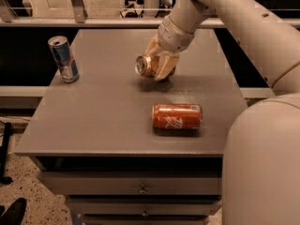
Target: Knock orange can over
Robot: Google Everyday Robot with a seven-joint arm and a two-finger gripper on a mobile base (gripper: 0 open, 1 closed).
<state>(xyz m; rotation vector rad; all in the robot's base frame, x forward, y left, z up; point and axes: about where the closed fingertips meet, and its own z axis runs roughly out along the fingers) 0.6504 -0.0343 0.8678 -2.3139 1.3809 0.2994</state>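
Your gripper: far-centre of table | releasing orange can, tipped sideways, silver top facing left.

High near view down across table (jaws toward its far middle)

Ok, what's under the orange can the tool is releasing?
Only bare table and the can's dark shadow show under the orange can, which is tipped in the tool. The tool's fingers cover its far end, so whether it touches the table is hidden.
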